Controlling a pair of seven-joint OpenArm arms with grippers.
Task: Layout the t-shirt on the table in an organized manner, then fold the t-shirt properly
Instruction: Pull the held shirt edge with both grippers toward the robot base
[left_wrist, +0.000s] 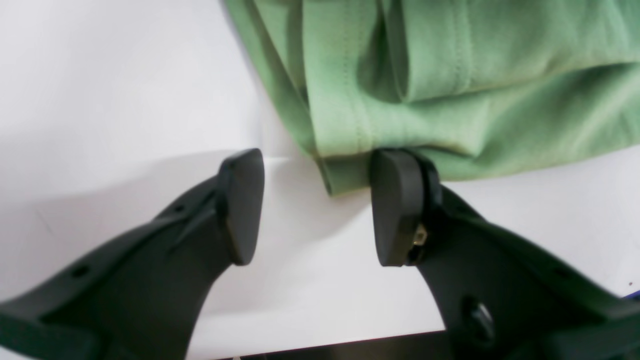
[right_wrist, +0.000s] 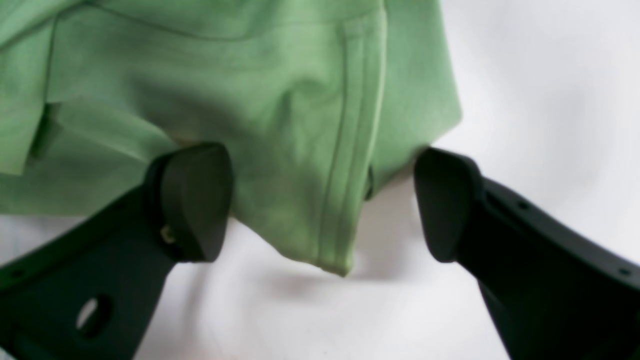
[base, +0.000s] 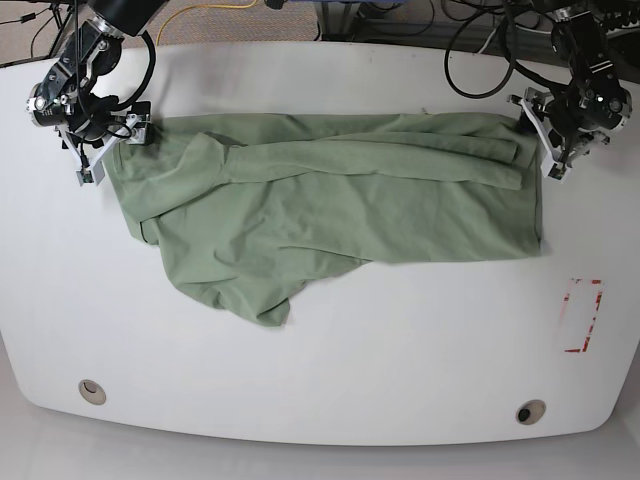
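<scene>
On the white table (base: 320, 380) the crumpled t-shirt (base: 330, 215) is being flanked at its far corners by the left gripper (left_wrist: 317, 207) and right gripper (right_wrist: 322, 202), jaws open and empty, so more than one layer is likely being risked at closing.

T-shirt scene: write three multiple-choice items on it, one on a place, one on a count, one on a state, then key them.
1. Where is the red-outlined mark on the table?
A. under the t-shirt
B. on bare table beyond the shirt's end on the left gripper's side
C. between the two holes

2. How many round holes show in the table?
A. two
B. four
C. none

3. How does the t-shirt lie?
A. folded into a neat square
B. hanging off the table
C. spread out but rumpled, partly doubled over

Key: 1 B, it sits apart from the cloth, below the left gripper in the base view. 2 A, one near each front corner. 3 C, folds overlap and the outline is uneven.
</scene>
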